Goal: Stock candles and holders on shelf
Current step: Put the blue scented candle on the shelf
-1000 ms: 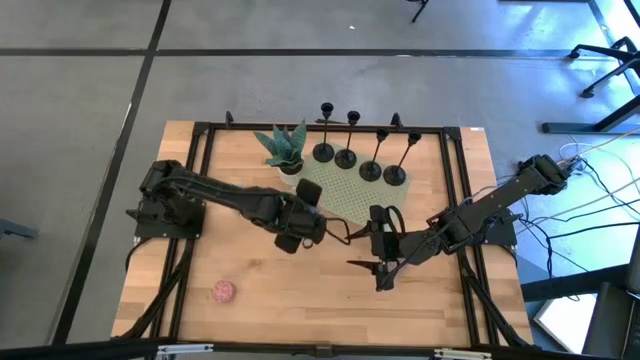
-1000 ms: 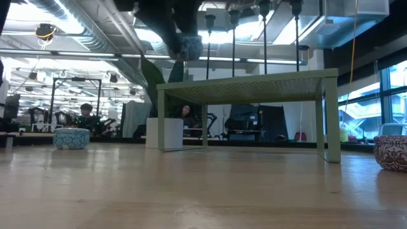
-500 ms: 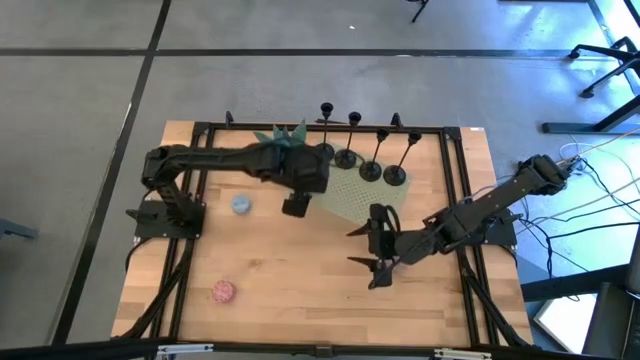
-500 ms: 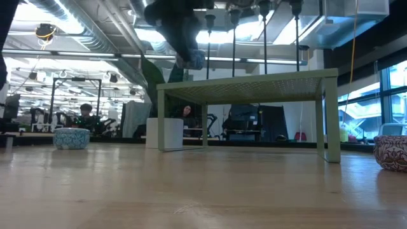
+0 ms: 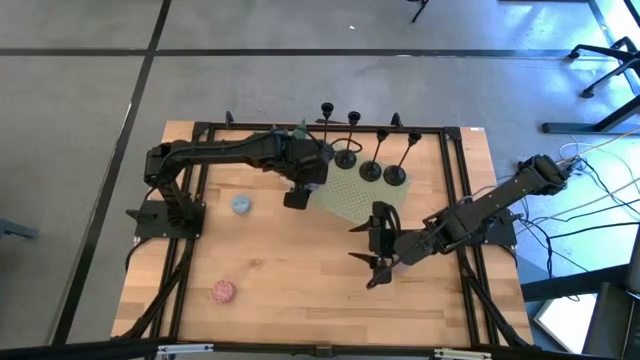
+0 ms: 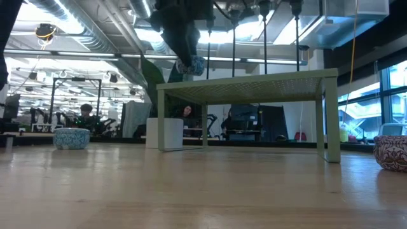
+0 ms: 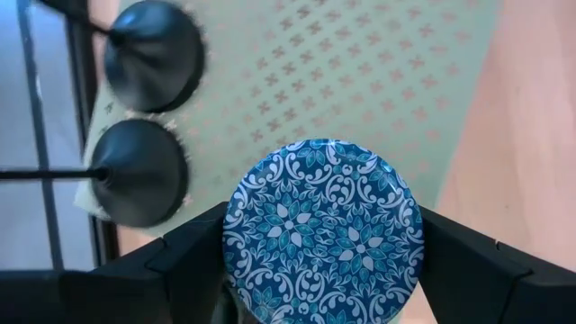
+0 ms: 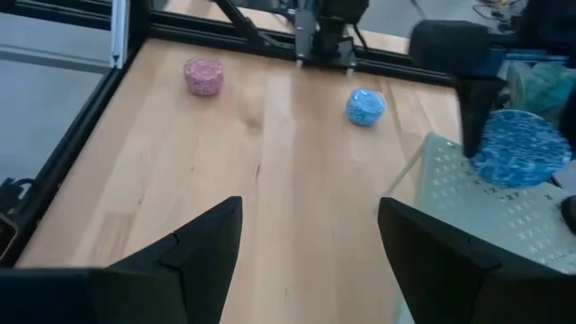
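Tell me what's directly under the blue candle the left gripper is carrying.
Under the blue candle, held in the left gripper, lies the pale green shelf, with two holders beside it. The patch right beneath is bare.

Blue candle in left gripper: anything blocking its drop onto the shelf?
Nothing visible. The left gripper holds the blue patterned candle above the shelf; bare green panel lies below it. The two nearest holders stand off to one side, near the shelf's edge.

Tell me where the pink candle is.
In the high view the pink candle lies on the wooden table's near-left part, away from the green shelf.
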{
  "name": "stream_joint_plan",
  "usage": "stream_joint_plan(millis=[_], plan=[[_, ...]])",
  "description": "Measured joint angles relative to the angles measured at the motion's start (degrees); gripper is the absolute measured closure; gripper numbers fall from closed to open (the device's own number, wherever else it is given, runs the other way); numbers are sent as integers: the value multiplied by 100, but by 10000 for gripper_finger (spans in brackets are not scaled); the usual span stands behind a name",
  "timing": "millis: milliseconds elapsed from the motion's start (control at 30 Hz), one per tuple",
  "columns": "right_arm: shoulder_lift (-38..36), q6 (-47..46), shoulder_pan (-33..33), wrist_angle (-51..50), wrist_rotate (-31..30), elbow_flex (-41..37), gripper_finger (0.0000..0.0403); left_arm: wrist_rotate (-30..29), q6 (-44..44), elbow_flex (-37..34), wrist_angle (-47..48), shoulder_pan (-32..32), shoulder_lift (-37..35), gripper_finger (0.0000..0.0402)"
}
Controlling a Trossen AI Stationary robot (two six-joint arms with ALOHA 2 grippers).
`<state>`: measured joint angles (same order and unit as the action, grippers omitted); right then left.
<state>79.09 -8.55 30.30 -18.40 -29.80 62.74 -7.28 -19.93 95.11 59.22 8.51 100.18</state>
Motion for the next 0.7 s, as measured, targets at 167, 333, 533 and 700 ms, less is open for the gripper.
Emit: stream_joint_plan(millis=[167, 333, 533, 700], plan=[[0, -3, 0, 8, 1, 0, 139, 33, -153, 0, 24, -1, 0, 103], [0, -16, 0, 18, 0, 0, 139, 174, -178, 0, 72, 85, 0, 97], [0, -19, 0, 21, 0, 2, 139, 284, -121, 0, 89, 243, 4, 88], [0, -19, 0, 22, 0, 2, 139, 680, -708, -2, 176, 291, 4, 92]])
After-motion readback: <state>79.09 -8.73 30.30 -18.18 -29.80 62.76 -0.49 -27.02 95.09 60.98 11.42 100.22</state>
